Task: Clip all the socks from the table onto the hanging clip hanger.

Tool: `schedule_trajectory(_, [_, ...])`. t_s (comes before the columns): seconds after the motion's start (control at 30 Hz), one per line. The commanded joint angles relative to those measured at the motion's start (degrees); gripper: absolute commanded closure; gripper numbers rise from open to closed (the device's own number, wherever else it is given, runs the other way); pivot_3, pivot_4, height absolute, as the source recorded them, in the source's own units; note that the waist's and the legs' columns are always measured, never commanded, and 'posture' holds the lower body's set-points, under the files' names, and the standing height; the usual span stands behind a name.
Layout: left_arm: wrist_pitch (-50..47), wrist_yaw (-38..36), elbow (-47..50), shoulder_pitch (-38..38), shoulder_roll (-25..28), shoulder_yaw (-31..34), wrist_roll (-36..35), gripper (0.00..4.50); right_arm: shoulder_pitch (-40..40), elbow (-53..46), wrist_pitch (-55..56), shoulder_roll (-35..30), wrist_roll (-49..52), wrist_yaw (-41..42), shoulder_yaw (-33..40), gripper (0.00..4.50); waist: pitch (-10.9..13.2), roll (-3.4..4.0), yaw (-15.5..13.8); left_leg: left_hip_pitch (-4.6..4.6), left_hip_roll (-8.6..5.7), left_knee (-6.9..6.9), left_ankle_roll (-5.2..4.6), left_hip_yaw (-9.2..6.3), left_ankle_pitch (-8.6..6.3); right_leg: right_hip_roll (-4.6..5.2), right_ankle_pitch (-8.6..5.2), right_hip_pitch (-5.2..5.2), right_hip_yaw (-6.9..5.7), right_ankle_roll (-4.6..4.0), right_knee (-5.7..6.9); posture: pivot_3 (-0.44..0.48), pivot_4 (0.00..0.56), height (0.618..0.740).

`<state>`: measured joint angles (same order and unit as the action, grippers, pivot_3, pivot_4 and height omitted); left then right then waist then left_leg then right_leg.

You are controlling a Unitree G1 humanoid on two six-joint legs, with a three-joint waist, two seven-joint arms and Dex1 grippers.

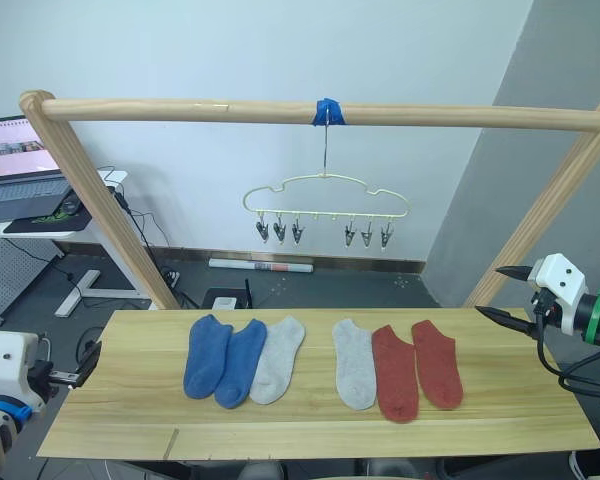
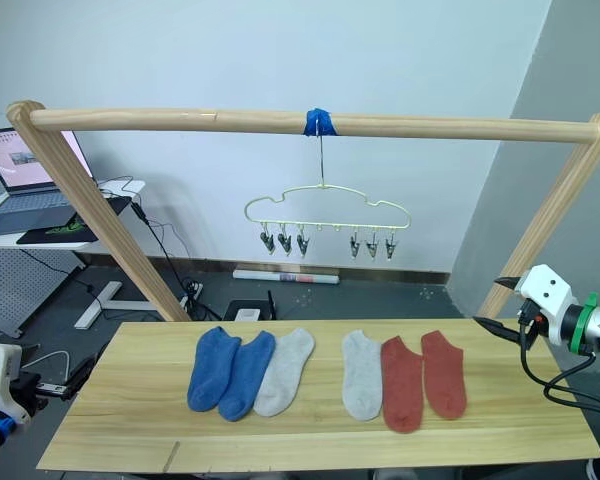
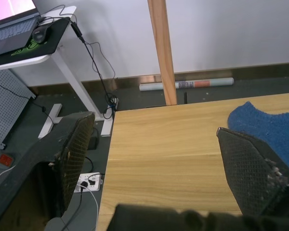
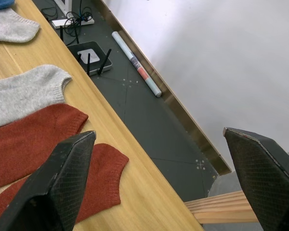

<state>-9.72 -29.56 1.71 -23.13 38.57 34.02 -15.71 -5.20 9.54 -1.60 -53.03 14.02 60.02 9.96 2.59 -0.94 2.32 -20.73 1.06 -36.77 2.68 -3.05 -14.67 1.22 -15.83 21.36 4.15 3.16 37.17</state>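
Note:
Six socks lie in a row on the wooden table (image 1: 310,425): two blue socks (image 1: 225,360), a grey sock (image 1: 279,358), a second grey sock (image 1: 355,362), and two rust red socks (image 1: 416,367). The pale yellow clip hanger (image 1: 326,208) hangs by its hook from the wooden pole above, its clips bare. My left gripper (image 1: 88,362) stands open at the table's left end, beside the blue sock (image 3: 272,126). My right gripper (image 1: 505,295) stands open past the table's far right corner, near the red socks (image 4: 48,159).
A round wooden pole frame (image 1: 320,113) spans the table, with slanted legs at both ends. A laptop (image 1: 18,165) sits on a white desk at the far left. A router (image 4: 90,55), cables and a rolled tube (image 4: 136,64) lie on the floor behind.

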Motion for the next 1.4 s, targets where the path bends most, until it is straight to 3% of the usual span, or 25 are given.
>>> schedule_trajectory(0.03, [1.81,-0.47,-0.04,0.88,0.67,1.75,0.05,0.0,-0.77,-0.01,1.56,-0.28,-0.35,0.29,0.73,0.05,0.0,0.0,0.0,0.0,0.0,0.0,0.0,0.0,0.0,0.0,0.0,0.0,0.0,0.0,0.0,0.003,0.0,0.74])
schedule_trajectory(0.2, [0.51,0.13,-0.39,1.53,0.48,1.72,0.35,0.0,-0.75,0.97,2.63,0.17,-0.65,0.02,0.54,0.05,-0.01,-0.01,-0.01,0.0,0.0,0.0,0.0,0.0,0.0,0.0,0.0,-0.01,0.0,0.0,0.0,0.005,0.0,0.74])
schedule_trajectory(0.47, [5.38,-5.25,-1.11,2.03,1.28,2.39,-1.2,0.0,-1.55,3.4,3.38,0.97,-1.58,-0.63,0.6,0.05,-0.02,-0.02,-0.07,0.0,0.0,0.0,0.0,0.02,0.0,-0.02,0.0,-0.02,0.01,0.0,0.0,0.005,0.0,0.74])
schedule_trajectory(0.63, [7.63,-9.3,-1.75,2.65,-0.15,3.76,-5.69,0.0,-1.57,3.92,6.71,1.91,-2.5,-1.95,0.97,0.05,-0.02,-0.02,-0.06,0.0,0.01,0.0,0.0,0.03,0.0,-0.02,0.0,-0.04,0.01,0.0,0.02,-0.003,0.0,0.74])
schedule_trajectory(0.83, [8.06,-5.37,-0.69,5.41,-1.79,1.14,-3.2,0.0,-0.52,3.01,7.6,2.1,-2.53,-2.3,0.99,0.05,-0.03,-0.02,-0.12,0.01,0.01,-0.02,0.0,0.02,0.0,-0.03,0.01,-0.07,0.02,0.0,0.03,-0.018,0.0,0.74])
schedule_trajectory(1.1, [3.44,1.81,9.68,13.42,-9.38,-9.26,-1.88,0.0,1.36,-11.87,-3.59,3.42,3.23,-3.76,1.72,0.05,0.51,-0.01,-0.09,-0.05,0.01,-0.07,-0.01,0.0,0.01,-0.07,0.02,-0.24,0.06,0.02,0.09,-0.078,0.056,0.74])
schedule_trajectory(1.27, [3.58,7.41,11.21,18.61,-13.32,-13.28,1.47,0.0,2.08,-22.26,-11.56,4.59,7.29,-5.75,2.19,0.05,1.86,-0.14,0.57,-0.04,0.04,-0.16,-0.01,-0.01,0.01,-0.15,0.03,-0.23,0.13,0.02,0.26,-0.099,0.084,0.74])
schedule_trajectory(1.4, [-0.95,8.93,14.56,23.01,-15.47,-16.25,-0.71,0.0,1.33,-30.21,-15.56,7.62,9.98,-10.91,3.19,0.05,3.85,-0.33,1.25,-0.1,0.08,-0.14,0.0,0.0,0.0,-0.18,0.02,-0.16,0.18,0.01,0.27,-0.132,0.16,0.74])
